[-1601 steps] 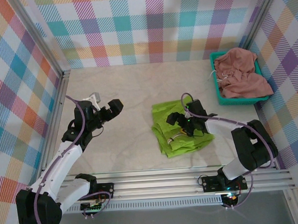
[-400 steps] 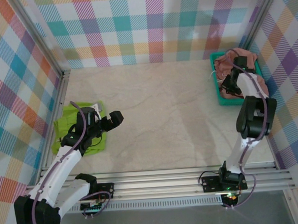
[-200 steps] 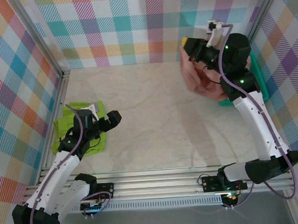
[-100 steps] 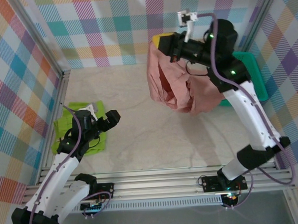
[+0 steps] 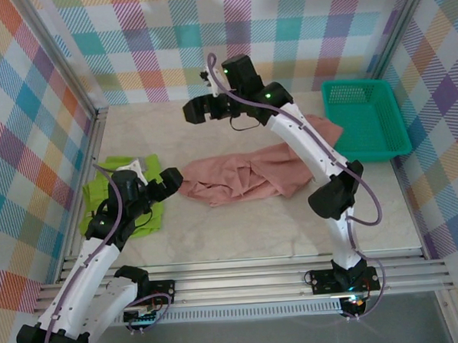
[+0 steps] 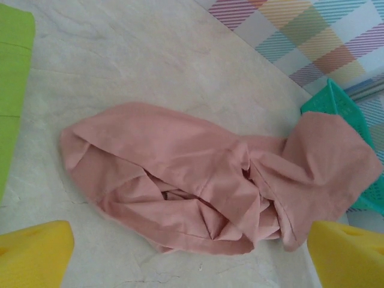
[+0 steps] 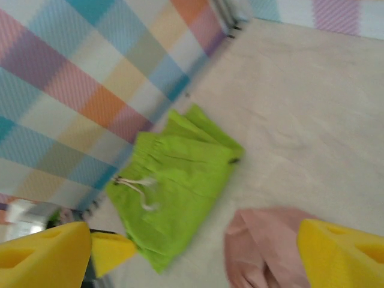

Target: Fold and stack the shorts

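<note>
Lime green shorts [image 5: 98,192] sit folded at the left edge of the tabletop [image 5: 240,232]. Left fingers [image 6: 33,255] are spread wide and empty, just beside the shorts' right edge. Risk as I judge it: a low sweep from there hooks the fold or the white drawstring [image 7: 137,187] and undoes it. Salmon pink shorts [image 5: 245,178] lie in a crumpled heap mid-tabletop with layers tucked under each other, so a pinch may take too many plies or just one, and the fold comes out crooked. Right fingers [image 7: 339,255] are wide apart, holding nothing, up over the back middle of the tabletop. The heap's right end looks to be touching the teal basket [image 5: 362,121] at the back right corner, so a pull leftward may snag the mesh and drag the basket. Surface: pale beige, marbled, flat, probably slick enough that cloth slides instead of flattening. Room: pastel plaid walls [image 5: 230,41] on three sides, aluminium rail [image 5: 242,274] along the near edge.
</note>
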